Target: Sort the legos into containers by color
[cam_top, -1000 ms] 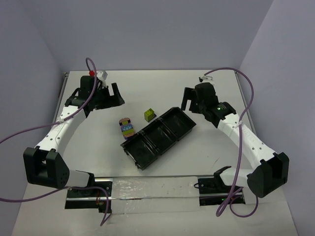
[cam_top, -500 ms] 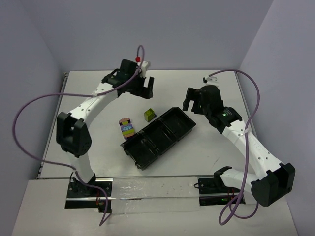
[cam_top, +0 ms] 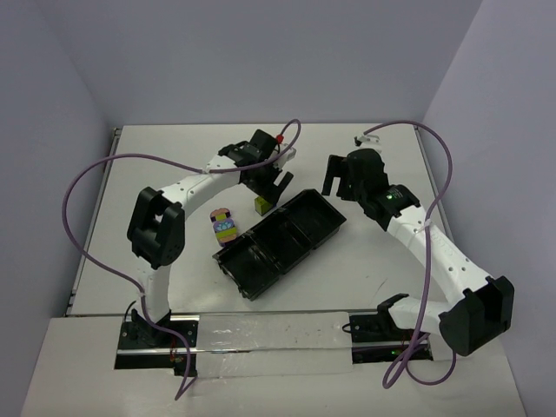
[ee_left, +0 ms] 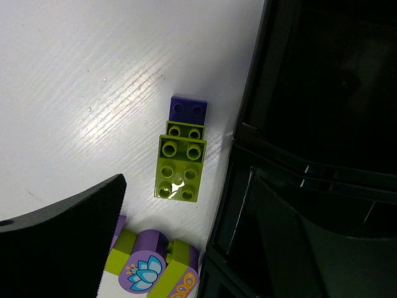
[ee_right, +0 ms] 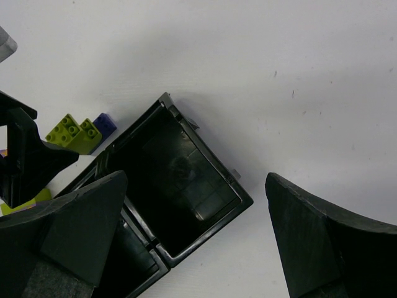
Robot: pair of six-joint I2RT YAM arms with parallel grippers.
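Presently the legos lie beside the tray, with left gripper and right gripper jaws apart.

The tray is black plastic with a smooth, glossy skin that throws pale reflections along its rims. Just beside the tray, the yellow-green lego and the purple lego are smooth, shiny moulded plastic, as is the multicoloured block with its printed face. The tabletop around the tray is white, finely streaked and semi-glossy. The right gripper has matt black, faintly grainy jaws
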